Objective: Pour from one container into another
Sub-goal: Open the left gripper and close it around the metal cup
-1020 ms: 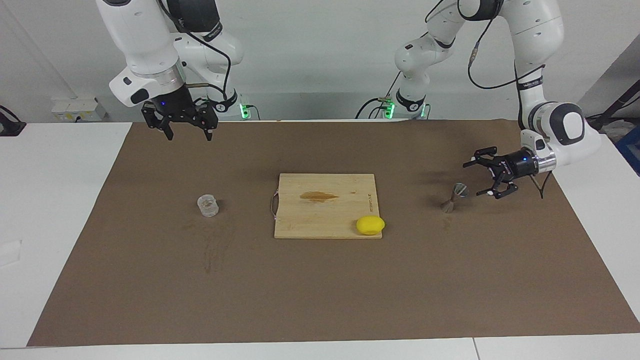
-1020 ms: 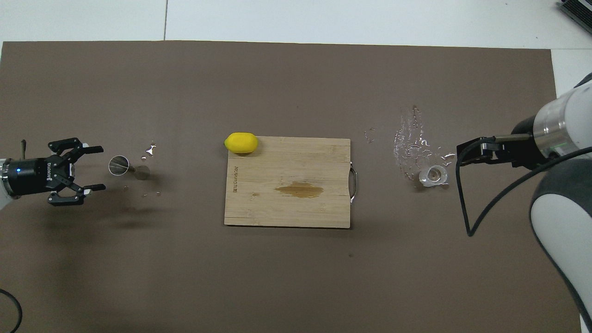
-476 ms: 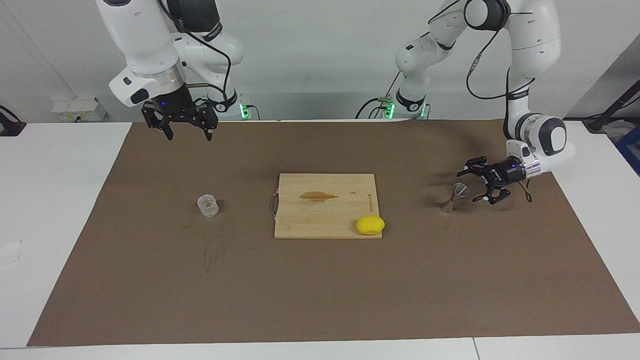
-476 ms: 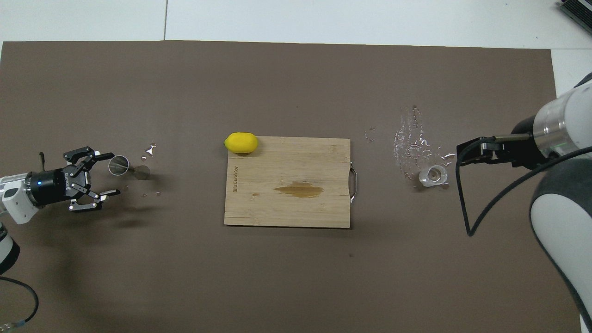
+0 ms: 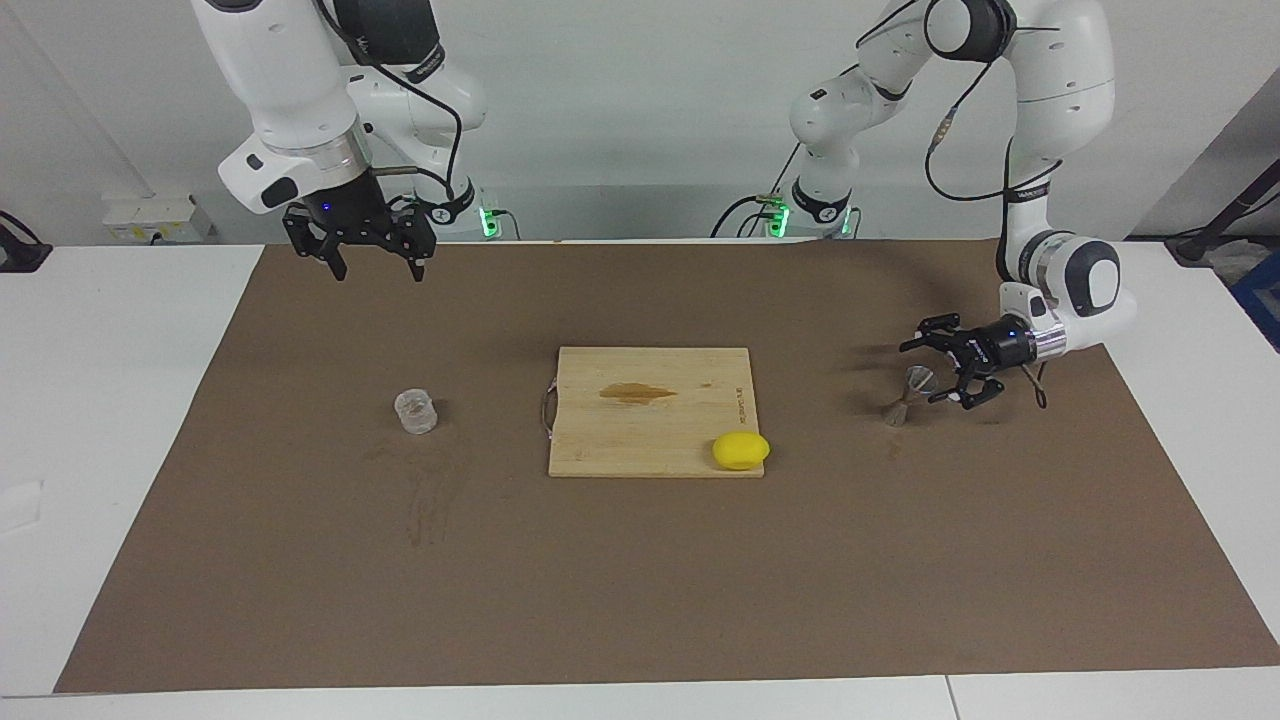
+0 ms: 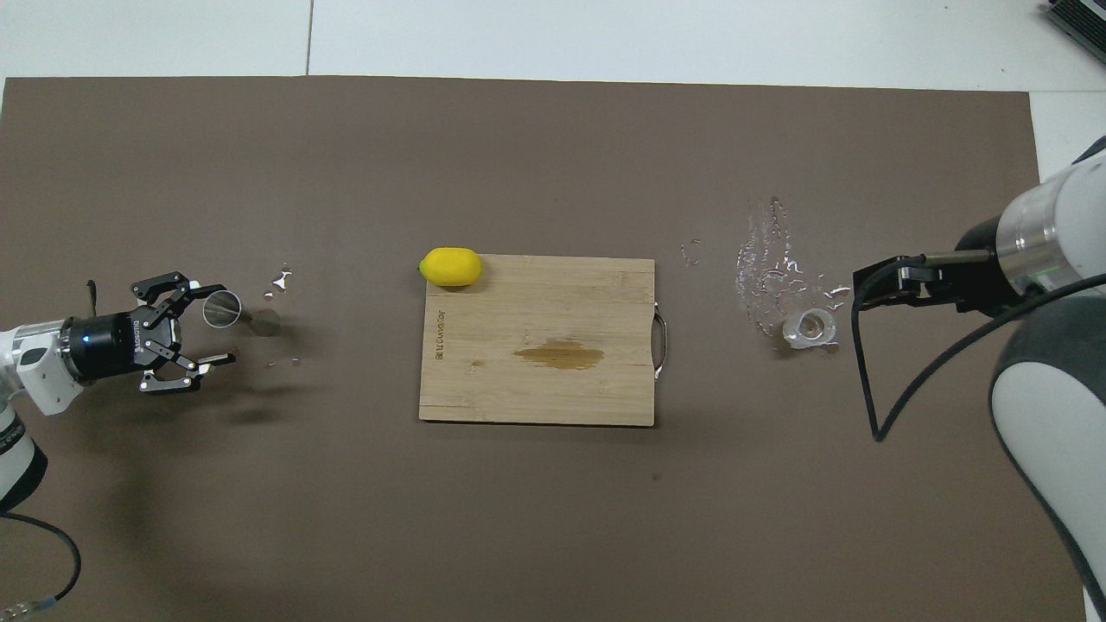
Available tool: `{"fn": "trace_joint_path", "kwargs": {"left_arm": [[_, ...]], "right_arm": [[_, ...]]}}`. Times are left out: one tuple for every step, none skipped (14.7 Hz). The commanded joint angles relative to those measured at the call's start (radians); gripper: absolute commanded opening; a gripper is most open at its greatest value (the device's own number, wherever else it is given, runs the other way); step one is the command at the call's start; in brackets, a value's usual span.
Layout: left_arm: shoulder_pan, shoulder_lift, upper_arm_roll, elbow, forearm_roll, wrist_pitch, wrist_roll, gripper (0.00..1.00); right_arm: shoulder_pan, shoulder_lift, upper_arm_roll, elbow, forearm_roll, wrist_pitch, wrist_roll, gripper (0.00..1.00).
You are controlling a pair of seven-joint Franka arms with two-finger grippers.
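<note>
Facing view shows us the left gripper wide beside the upright metal jigger, not gripping. Right gripper waits wide; glass tumbler stands on the bench. Next we must enclose the jigger's waist.

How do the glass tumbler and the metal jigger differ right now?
The glass tumbler is clear, short and straight-sided; the jigger is grey metal, hourglass-shaped and slightly taller. The open left tool is at the jigger; the open right tool hangs apart from the tumbler. Both stand upright on the brown mat.
</note>
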State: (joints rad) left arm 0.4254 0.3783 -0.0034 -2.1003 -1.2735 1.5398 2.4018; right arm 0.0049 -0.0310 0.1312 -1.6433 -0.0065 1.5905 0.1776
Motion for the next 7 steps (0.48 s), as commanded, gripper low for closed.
{"fn": "trace_joint_path", "kwargs": {"left_arm": [[-0.010,-0.013,0.010,-0.021,-0.024,-0.006,0.022,1.00],[-0.020,-0.013,0.010,-0.023,-0.024,-0.006,0.022,0.97],[-0.020,-0.013,0.011,-0.021,-0.032,-0.006,0.022,0.92],[-0.019,-0.013,0.011,-0.021,-0.036,-0.007,0.022,0.86],[-0.019,-0.013,0.011,-0.021,-0.038,-0.007,0.020,0.79],[-0.017,-0.013,0.011,-0.021,-0.038,-0.006,0.020,0.72],[-0.017,-0.013,0.011,-0.020,-0.046,-0.001,0.020,0.68]], "right_arm": [[-0.022,-0.020,0.008,-0.018,0.029,-0.001,-0.027,1.00],[-0.022,-0.020,0.008,-0.018,0.029,-0.001,-0.027,1.00],[-0.022,-0.020,0.008,-0.018,0.029,-0.001,-0.027,1.00],[-0.022,-0.020,0.008,-0.018,0.029,-0.001,-0.027,1.00],[-0.022,-0.020,0.008,-0.018,0.029,-0.001,-0.027,1.00],[-0.022,-0.020,0.008,-0.018,0.029,-0.001,-0.027,1.00],[-0.022,-0.020,0.008,-0.018,0.029,-0.001,-0.027,1.00]]}}
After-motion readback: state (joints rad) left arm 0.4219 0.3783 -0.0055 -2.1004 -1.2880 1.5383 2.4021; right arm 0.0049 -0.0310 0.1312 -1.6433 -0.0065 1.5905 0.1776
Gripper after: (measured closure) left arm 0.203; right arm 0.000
